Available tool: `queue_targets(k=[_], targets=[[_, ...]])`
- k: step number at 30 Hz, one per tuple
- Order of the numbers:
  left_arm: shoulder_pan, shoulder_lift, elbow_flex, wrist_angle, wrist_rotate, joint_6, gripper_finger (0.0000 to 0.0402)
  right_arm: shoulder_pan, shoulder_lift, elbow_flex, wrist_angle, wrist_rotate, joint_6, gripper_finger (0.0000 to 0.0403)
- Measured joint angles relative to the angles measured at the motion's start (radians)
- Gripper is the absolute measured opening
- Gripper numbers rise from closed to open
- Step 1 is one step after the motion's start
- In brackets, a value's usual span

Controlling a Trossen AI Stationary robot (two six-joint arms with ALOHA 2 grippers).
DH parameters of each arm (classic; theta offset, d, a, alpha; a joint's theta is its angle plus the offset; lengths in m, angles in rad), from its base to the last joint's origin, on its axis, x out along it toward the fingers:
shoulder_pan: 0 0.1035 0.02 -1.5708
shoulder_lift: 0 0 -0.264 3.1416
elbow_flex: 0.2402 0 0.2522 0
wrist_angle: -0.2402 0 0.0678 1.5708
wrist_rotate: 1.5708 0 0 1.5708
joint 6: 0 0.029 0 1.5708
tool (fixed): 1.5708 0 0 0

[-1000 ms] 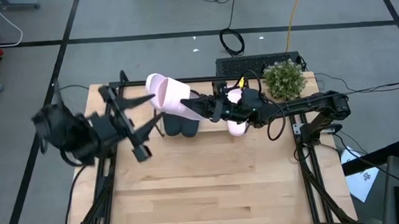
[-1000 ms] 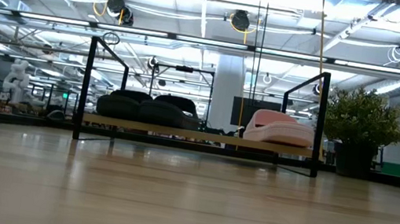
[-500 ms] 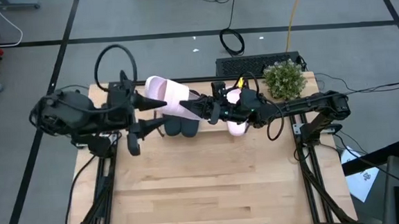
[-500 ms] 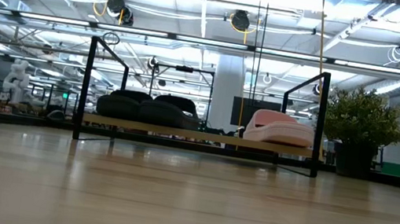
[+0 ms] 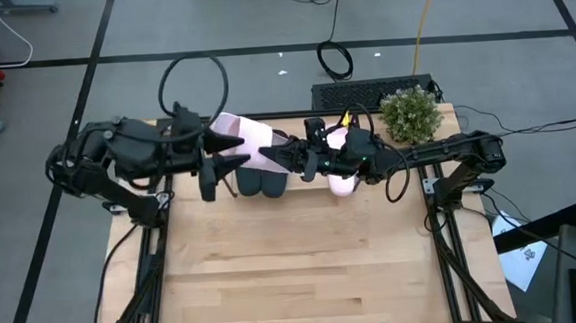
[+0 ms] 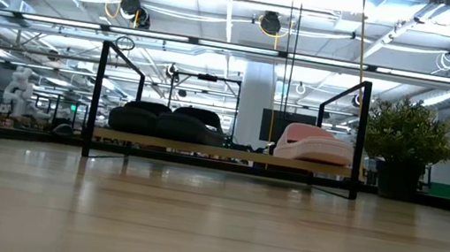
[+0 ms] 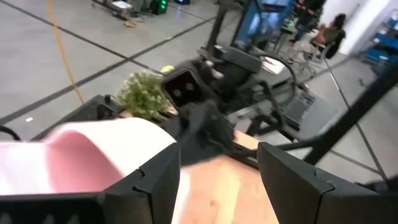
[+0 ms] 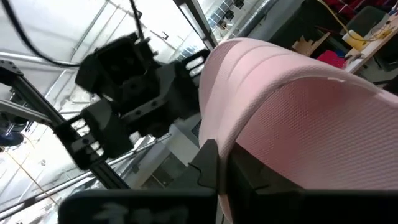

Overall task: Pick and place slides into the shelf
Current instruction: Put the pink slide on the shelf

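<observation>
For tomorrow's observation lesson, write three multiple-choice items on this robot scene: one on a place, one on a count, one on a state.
1. Where is the potted plant?
A. far right corner of the table
B. near left corner
C. on the shelf

2. How many slides rest on the shelf?
A. one
B. three
C. four

3. The right gripper is
A. open and empty
B. shut on the pink slide
C. out of view

Answers: 1 A, the high view shows it there. 2 B, the black pair plus one pink sandal. 3 B, the right wrist view shows the strap clamped.
</observation>
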Motion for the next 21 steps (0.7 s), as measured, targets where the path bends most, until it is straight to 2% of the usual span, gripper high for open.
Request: queue_targets(k=[3,12,21], targets=[[0.03,-0.001,0.0,0.0,0.005,-0.02,0.0211,0.0,0.0,0.0,0.0,0.0,0.0,0.0001],[0.106,-0.004,0.0,-0.022,0.144,-0.094,0.0211,0.0,0.0,0.0,-0.004,-0.002,-0.001,0.0],[0.183,-0.037,-0.001,-0.183,0.126,-0.139,0.0211,0.0,0.001,0.0,-0.075,0.02,-0.059,0.0]])
